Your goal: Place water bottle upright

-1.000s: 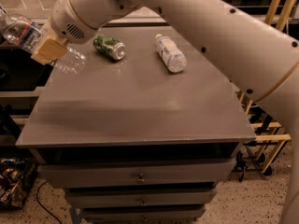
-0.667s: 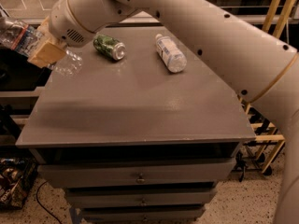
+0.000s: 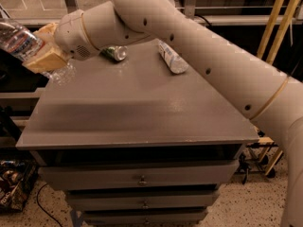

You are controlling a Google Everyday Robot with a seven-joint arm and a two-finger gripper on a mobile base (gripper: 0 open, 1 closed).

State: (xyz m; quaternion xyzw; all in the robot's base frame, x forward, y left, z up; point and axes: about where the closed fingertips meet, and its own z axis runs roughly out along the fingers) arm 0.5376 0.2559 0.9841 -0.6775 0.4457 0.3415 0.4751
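My gripper hangs over the table's far left edge, its tan fingers shut on the water bottle. The bottle is clear and ribbed with a narrow label carrying red and blue marks. It is held tilted, its upper end pointing up and left past the table edge, its lower end just above the grey tabletop. Its cap is out of view.
A green drink can lies on its side at the back of the table. A clear bottle with a wide white-and-pale-blue label lies to the right of it. My white arm crosses above the table from the right. Drawers sit below.
The gripper with the bottle has shifted slightly near the table's left edge. The can and the other bottle have not moved.
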